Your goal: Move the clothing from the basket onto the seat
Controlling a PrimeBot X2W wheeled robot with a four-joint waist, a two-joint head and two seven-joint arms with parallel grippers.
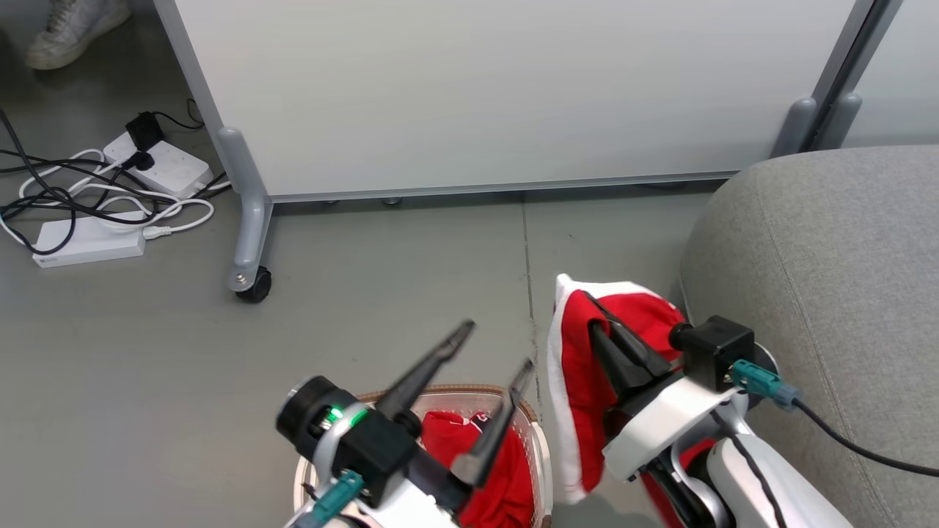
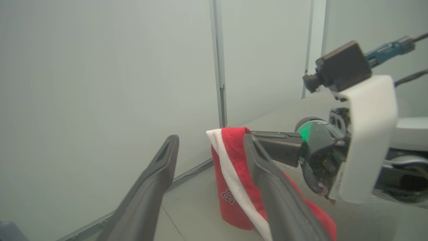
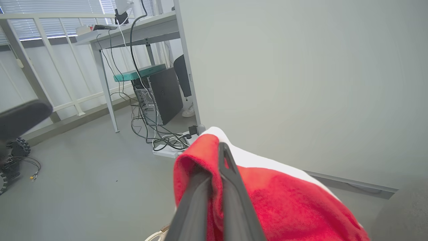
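A red garment with white trim [image 1: 579, 381] hangs above the floor, draped over my right gripper [image 1: 593, 312], which is shut on its upper edge; the same clothing [image 3: 274, 197] covers those fingers in the right wrist view. My left gripper [image 1: 499, 348] stands open over the basket [image 1: 539, 440], nothing between its fingers. More red clothing [image 1: 469, 455] lies inside the basket. The grey seat [image 1: 829, 279] is just right of the held garment. In the left wrist view the red garment [image 2: 234, 174] hangs beside my left gripper [image 2: 209, 139].
A white partition panel [image 1: 513, 88] on a castor foot [image 1: 253, 282] stands across the back. Power strips and tangled cables [image 1: 95, 198] lie on the floor at the left. A person's shoe [image 1: 70, 29] shows at the top left. A desk with a computer tower [image 3: 160, 93] stands beyond.
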